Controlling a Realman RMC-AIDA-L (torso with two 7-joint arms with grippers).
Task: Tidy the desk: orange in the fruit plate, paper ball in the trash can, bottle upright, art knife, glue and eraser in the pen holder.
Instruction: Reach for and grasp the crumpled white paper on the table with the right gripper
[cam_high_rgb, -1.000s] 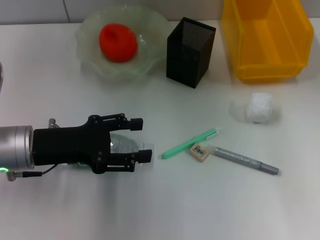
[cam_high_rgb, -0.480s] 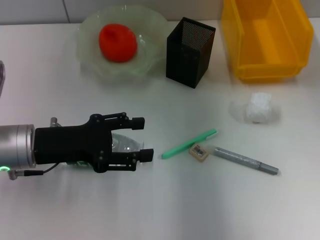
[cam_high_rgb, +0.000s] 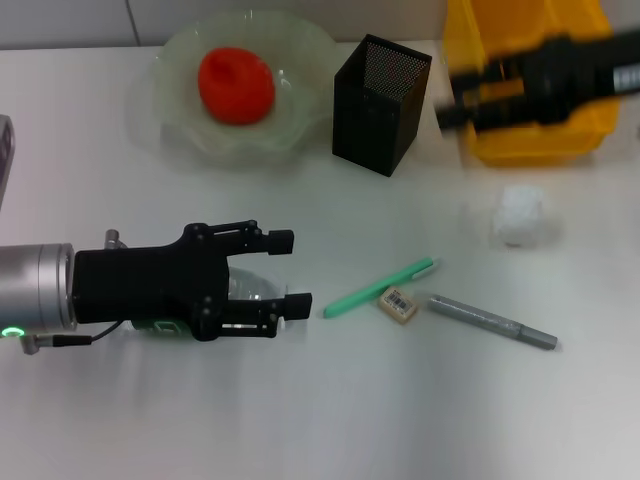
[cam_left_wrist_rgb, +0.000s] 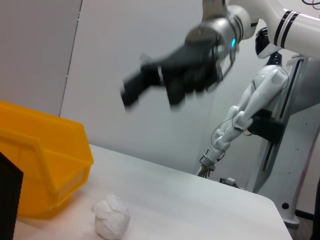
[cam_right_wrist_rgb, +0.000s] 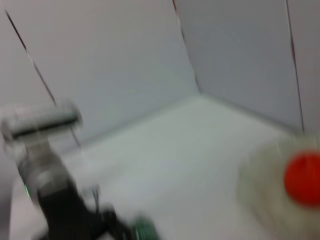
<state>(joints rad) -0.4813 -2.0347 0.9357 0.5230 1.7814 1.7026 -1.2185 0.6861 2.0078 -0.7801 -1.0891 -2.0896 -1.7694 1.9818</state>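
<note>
**One item tidied, five to go**

The round orange fruit (cam_high_rgb: 236, 85) sits in the pale green glass plate (cam_high_rgb: 300, 120), upper left. At lower left, the left gripper (cam_high_rgb: 285, 272) hovers above the lying clear plastic bottle (cam_high_rgb: 250, 290), jaws apart. Crumpled white paper ball (cam_high_rgb: 521, 216), green art knife (cam_high_rgb: 380, 287), eraser (cam_high_rgb: 398, 305) and grey glue stick (cam_high_rgb: 492, 322) lie outside the black mesh pen holder (cam_high_rgb: 380, 100). The right gripper (cam_high_rgb: 460, 100), upper right, is blurred; it is partly open.

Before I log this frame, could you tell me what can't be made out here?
- Bottle, head view: mostly hidden under the left gripper.
- Right gripper, head view: motion-blurred over the yellow bin.
- Eraser label: too small to read.
</note>
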